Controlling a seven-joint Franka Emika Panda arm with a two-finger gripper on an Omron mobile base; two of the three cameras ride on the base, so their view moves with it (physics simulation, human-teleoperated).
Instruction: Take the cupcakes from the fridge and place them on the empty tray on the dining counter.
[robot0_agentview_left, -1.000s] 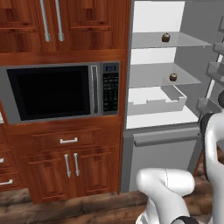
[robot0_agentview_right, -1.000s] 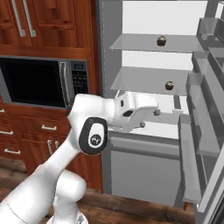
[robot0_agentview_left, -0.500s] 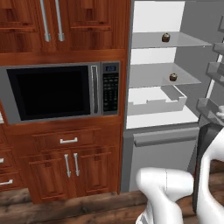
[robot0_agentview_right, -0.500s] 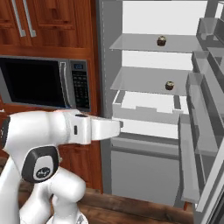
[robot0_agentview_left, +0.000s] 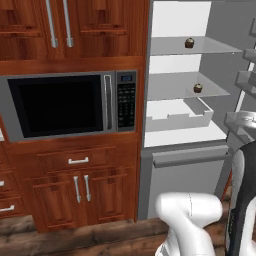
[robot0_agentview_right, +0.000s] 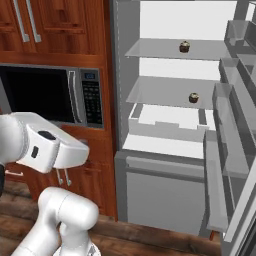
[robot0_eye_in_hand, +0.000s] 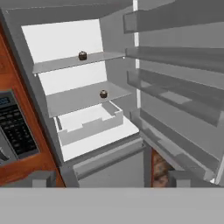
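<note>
The fridge (robot0_eye_in_hand: 94, 144) stands with its door swung wide to the right, which is why both glass shelves and the white drawer are in plain sight from the hand camera. The gripper (robot0_eye_in_hand: 109, 179) sits low and back from the opening, its two dark fingertips (robot0_eye_in_hand: 41, 178) spread wide apart with nothing between them — released, ready to take something small.

To the left of the fingers and slightly above them is the microwave (robot0_eye_in_hand: 15, 127), its keypad edge showing against the red-brown cabinet wood. It plays no part in the task; it merely marks how far to the side the hand is aimed.

Ahead of the fingers and well above them lie the cupcakes. The lower cupcake (robot0_eye_in_hand: 103, 94) rests near the front right of the middle shelf, roughly in line with the gap between the fingers but far beyond them. The upper cupcake (robot0_eye_in_hand: 82, 55) sits on the shelf above, further up and a little to the left. Each stands upright and alone on its shelf, so neither blocks the approach to the other.

Just below the lower cupcake's shelf, the white drawer (robot0_eye_in_hand: 89, 124) juts forward — likely the thing to clear on the way in.

To the right of the fingers, the door bins (robot0_eye_in_hand: 175, 105) stack up along the open door.

Judging by this pose, the reach has not yet begun.
</note>
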